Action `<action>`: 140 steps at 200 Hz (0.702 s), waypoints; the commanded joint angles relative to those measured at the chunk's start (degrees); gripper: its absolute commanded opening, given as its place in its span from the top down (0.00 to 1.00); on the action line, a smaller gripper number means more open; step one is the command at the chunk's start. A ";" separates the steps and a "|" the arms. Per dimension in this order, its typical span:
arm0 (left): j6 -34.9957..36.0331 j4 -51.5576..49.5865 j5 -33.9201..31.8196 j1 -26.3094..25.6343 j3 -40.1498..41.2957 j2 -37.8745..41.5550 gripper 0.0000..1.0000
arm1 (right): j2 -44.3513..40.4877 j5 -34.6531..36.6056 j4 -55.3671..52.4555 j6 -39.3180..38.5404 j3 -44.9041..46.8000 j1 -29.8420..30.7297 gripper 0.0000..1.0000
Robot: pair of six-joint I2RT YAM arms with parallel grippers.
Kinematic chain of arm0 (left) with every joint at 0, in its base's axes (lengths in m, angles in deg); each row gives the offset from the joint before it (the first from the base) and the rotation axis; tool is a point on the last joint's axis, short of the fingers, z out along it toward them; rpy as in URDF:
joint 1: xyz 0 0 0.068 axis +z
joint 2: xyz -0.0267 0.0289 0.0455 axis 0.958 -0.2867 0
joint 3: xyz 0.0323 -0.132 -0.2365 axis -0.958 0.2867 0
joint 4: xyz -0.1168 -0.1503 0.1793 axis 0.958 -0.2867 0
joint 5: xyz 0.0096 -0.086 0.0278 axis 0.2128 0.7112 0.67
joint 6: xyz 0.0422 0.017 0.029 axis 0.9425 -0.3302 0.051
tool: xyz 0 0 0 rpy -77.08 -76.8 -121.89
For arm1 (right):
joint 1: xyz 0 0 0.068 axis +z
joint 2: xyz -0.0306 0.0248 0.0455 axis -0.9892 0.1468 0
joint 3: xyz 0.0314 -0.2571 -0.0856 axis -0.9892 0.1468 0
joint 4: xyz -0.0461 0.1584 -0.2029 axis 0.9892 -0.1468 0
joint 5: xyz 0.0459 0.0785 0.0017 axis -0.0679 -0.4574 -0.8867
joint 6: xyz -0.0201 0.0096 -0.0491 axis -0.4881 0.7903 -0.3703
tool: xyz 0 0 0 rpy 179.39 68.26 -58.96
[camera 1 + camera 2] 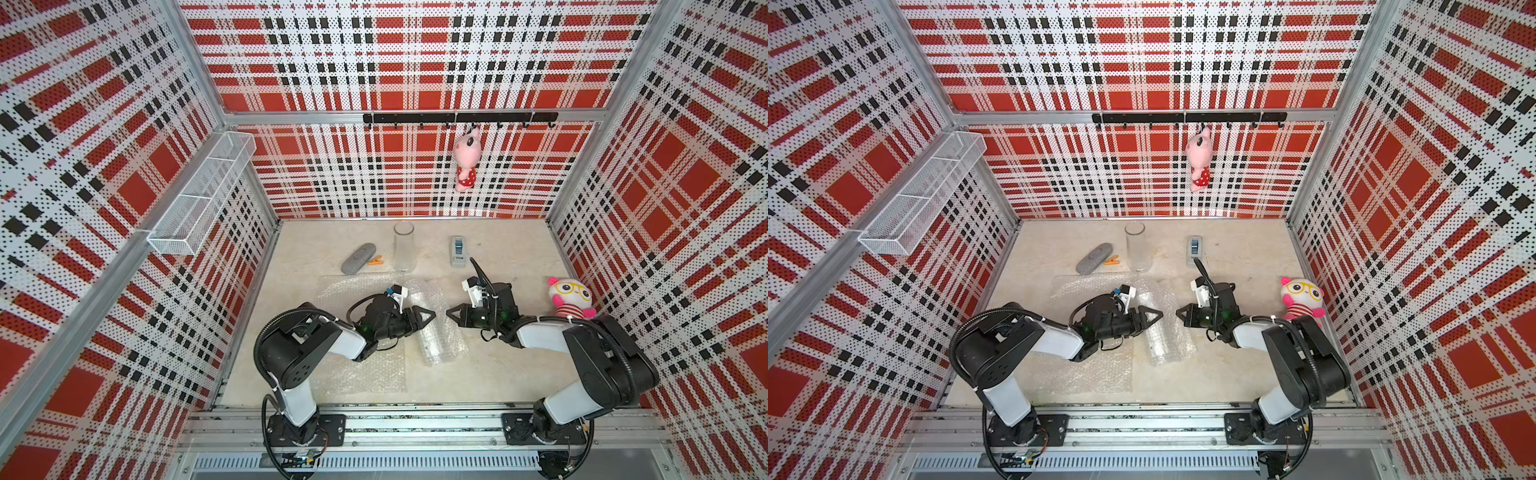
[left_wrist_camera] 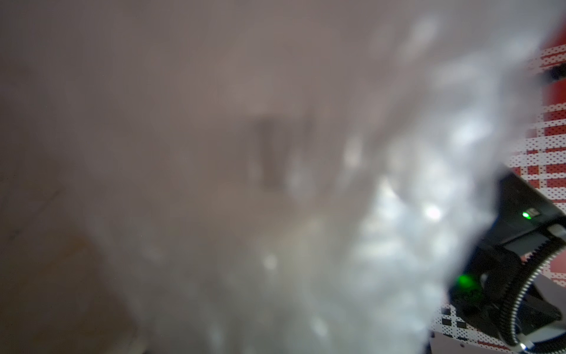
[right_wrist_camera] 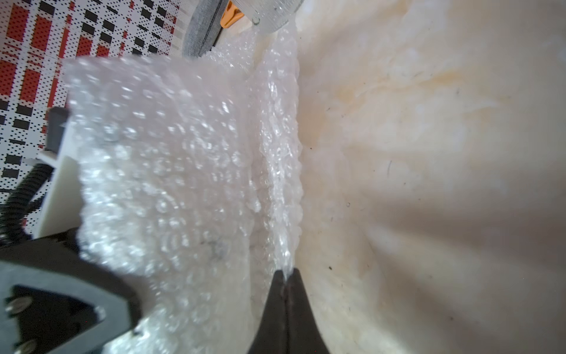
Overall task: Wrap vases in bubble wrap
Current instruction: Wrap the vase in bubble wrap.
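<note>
A clear glass vase (image 1: 404, 246) (image 1: 1138, 246) stands upright at the back of the table; its base (image 3: 269, 15) shows in the right wrist view. One bubble wrap sheet (image 1: 361, 370) (image 1: 1088, 370) lies flat under the left arm. A second bubble wrap (image 1: 436, 345) (image 1: 1165, 345) is bunched into a roll mid-table; what is inside it is hidden. My right gripper (image 1: 449, 313) (image 1: 1178, 312) (image 3: 286, 274) is shut on a thin edge of this wrap (image 3: 281, 153). My left gripper (image 1: 432, 314) (image 1: 1158, 313) is at the roll's other side. Blurred wrap (image 2: 398, 184) covers its camera and hides its jaws.
Near the glass vase at the back lie a grey oval case (image 1: 358, 258), an orange clip (image 1: 376, 261) and a grey tape dispenser (image 1: 458, 250). A plush toy (image 1: 569, 298) sits by the right arm. A pink plush (image 1: 466, 160) hangs on the back wall.
</note>
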 commanded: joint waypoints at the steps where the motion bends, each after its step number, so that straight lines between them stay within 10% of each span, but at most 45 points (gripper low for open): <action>1: 2.14 -1.12 -1.62 0.35 -0.70 -0.94 0.71 | -2.20 0.82 -2.42 -1.19 1.32 -0.30 1.00; 73: 3.63 -6.57 -2.71 -0.70 -4.95 -3.84 0.63 | -0.67 -3.38 -0.54 0.63 0.92 -0.25 1.00; 140: 12.49 -26.34 -7.17 0.18 -11.55 -1.64 0.00 | -5.64 -0.78 -9.11 -1.00 -2.11 -0.25 1.00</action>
